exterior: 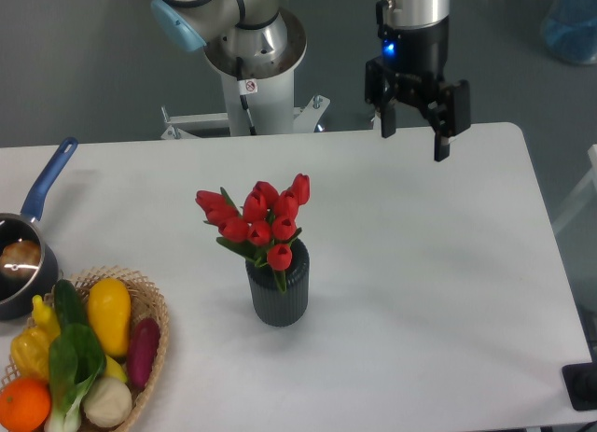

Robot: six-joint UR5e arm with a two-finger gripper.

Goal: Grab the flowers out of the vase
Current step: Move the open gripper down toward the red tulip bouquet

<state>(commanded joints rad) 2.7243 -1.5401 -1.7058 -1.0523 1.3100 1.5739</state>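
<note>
White table (pixel 420 264) with rounded corners carries the ribbed dark vase (pixel 278 292) near its middle, a wicker basket (pixel 152 343) of produce at the front left corner, and a dark saucepan (pixel 23 264) with blue handle at the left edge.

A small red prohibition sign (pixel 249 86) marks the robot's pedestal (pixel 256 96).
</note>
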